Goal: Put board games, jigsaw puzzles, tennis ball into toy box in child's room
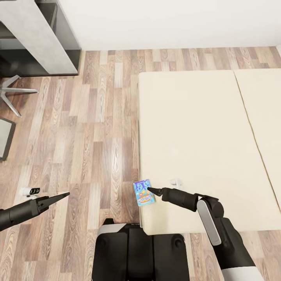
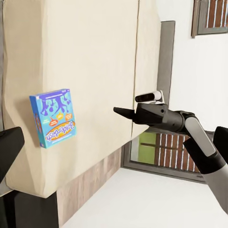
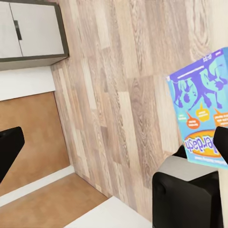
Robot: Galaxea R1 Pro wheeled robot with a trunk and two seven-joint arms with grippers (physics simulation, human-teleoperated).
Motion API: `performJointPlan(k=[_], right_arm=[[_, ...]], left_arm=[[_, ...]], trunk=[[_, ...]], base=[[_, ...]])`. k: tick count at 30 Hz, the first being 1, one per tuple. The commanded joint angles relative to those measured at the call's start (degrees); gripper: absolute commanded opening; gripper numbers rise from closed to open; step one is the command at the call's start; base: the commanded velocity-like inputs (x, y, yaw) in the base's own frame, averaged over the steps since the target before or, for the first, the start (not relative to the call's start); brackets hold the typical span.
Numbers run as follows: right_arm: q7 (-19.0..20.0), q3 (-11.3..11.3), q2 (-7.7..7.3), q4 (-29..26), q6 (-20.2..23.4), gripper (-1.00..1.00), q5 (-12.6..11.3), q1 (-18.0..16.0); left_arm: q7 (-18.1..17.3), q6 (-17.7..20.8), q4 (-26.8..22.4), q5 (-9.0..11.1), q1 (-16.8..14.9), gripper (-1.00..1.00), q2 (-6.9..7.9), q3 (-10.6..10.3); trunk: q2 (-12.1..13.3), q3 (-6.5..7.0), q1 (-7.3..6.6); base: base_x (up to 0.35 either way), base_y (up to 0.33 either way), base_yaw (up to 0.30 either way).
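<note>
A small blue board game [image 1: 143, 192] with orange print lies flat on the near left corner of the cream bed [image 1: 203, 128], slightly overhanging its edge. My right gripper [image 1: 150, 189] hovers at the box's right side, open; in the right wrist view the box [image 3: 202, 109] sits close to one of the fingers [image 3: 9, 147], which stand far apart. The left wrist view shows the same box [image 2: 54, 118] on the mattress with the right gripper [image 2: 117, 110] beside it. My left gripper [image 1: 66, 193] hangs open over the wood floor, left of the bed, holding nothing.
The pale grey table [image 1: 35, 35] stands at the back left with chair legs [image 1: 11, 93] in front of it. A small white camera sits on the wrist of my left arm. My dark base [image 1: 136, 253] is against the bed's near corner.
</note>
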Motion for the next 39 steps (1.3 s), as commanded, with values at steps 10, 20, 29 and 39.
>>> performJointPlan(k=[10, 20, 29, 39], right_arm=[[0.2, 0.0, -0.03, 0.0, 0.3, 1.0, 0.0, 0.0], [0.2, 0.0, -0.03, -0.1, 0.3, 1.0, 0.0, 0.0], [0.0, 0.0, -0.02, -0.1, 0.4, 1.0, 0.0, 0.0], [0.0, 0.0, 0.0, 0.0, 0.4, 1.0, 0.0, 0.0]], left_arm=[[-0.2, 0.6, 0.0, -0.2, 0.0, 1.0, 0.06, 0.0], [-0.2, 0.6, 0.0, -0.3, 0.0, 1.0, 0.08, 0.0], [-0.2, 0.6, 0.0, -0.3, 0.0, 1.0, 0.08, 0.0], [-0.2, 0.5, 0.0, -0.3, 0.0, 1.0, 0.1, 0.0]], trunk=[[-0.1, 0.88, 0.04], [-0.1, 1.81, 0.04], [-0.1, 2.58, 0.04], [-0.1, 2.68, 0.04]], base=[[0.0, 0.0, 0.065], [0.0, 0.0, 0.07], [0.0, 0.0, 0.066], [0.0, 0.0, 0.008]])
